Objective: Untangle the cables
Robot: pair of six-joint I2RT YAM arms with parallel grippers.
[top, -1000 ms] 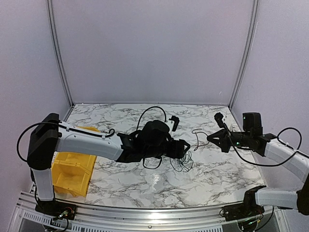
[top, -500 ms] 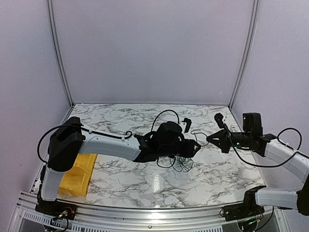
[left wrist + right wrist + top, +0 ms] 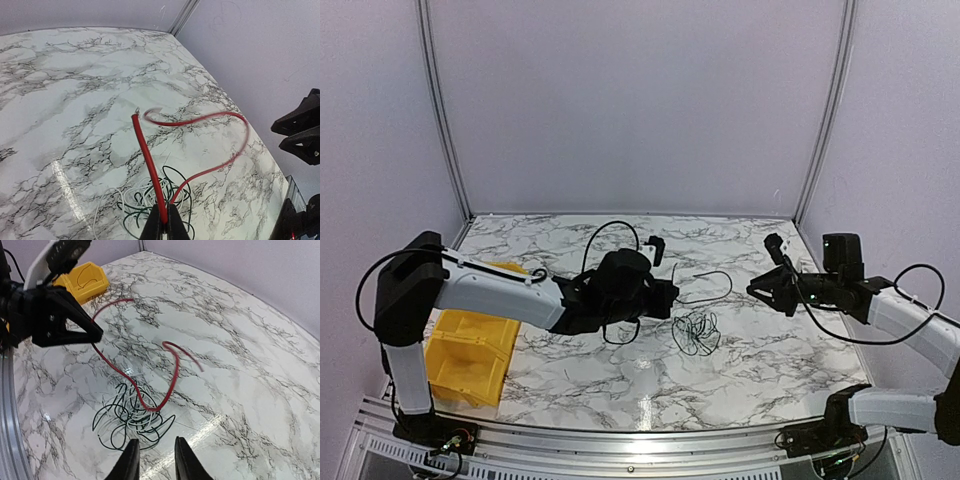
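**Red cable (image 3: 142,145) pinched above the knot**

The other cables (image 3: 695,333) lie tangled mid-desk (image 3: 770,360). The red one hangs clear of the tangle from the left gripper (image 3: 161,222), which is clamped on it. The right gripper (image 3: 155,460) hovers nearby, slightly parted and empty.

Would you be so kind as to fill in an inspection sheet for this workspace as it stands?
Surface: marble-patterned table, with a glare spot near the front.
Job's things: red cable held up, clear of a tangle of dark and white wires on the table.
Clutter: yellow bin at the left side, by the left arm.
Grippers: left gripper shut on the red cable; right gripper open, empty, apart from the wires.
Cables: thick black arm cables loop off both arms, apart from the tangle.
Surroundings: plain pale walls, metal corner posts; nothing else seen.
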